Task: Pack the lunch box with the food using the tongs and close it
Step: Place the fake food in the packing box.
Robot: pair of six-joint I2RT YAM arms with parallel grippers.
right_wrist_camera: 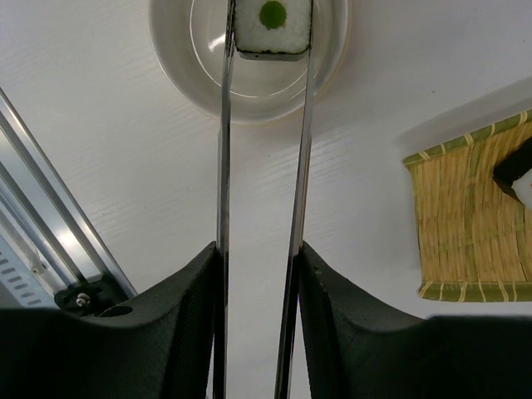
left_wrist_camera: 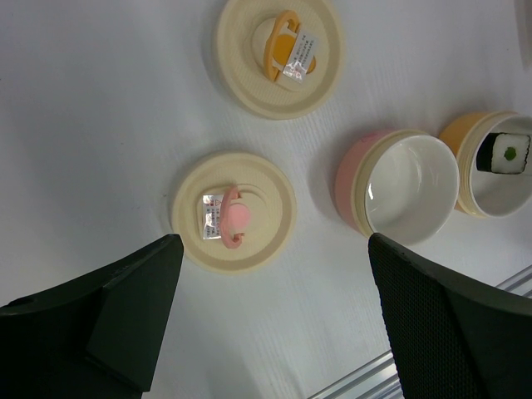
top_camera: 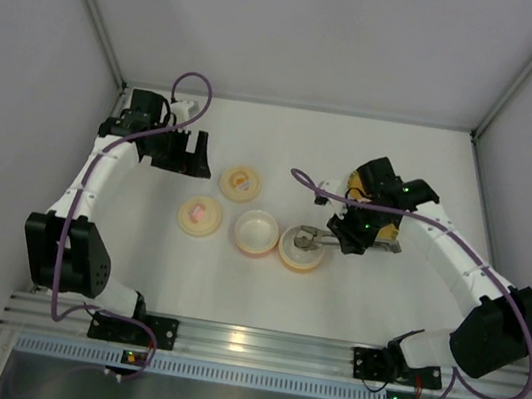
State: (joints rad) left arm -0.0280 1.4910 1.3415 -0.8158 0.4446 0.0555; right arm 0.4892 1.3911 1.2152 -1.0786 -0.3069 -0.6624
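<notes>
My right gripper (right_wrist_camera: 259, 249) is partly open around the silver tongs (right_wrist_camera: 223, 150), pressing their two arms from outside. The tong tips flank a sushi-roll piece (right_wrist_camera: 272, 25), black with white rice and a green centre, inside the orange lunch box bowl (right_wrist_camera: 332, 62). The left wrist view shows that piece (left_wrist_camera: 504, 154) in the orange bowl (left_wrist_camera: 465, 137), with an empty pink bowl (left_wrist_camera: 399, 187) beside it. From above, the tongs (top_camera: 307, 235) reach over the orange bowl (top_camera: 299, 258). Another sushi piece (right_wrist_camera: 519, 174) lies on the bamboo mat (right_wrist_camera: 470, 224). My left gripper (left_wrist_camera: 274, 332) hangs open and empty at the back left (top_camera: 178, 150).
Two cream lids lie left of the bowls: one with a pink handle (left_wrist_camera: 233, 212) (top_camera: 202, 216) and one with an orange handle (left_wrist_camera: 278, 54) (top_camera: 240, 182). The pink bowl (top_camera: 256, 231) touches the orange one. An aluminium rail (top_camera: 243, 343) runs along the table's near edge.
</notes>
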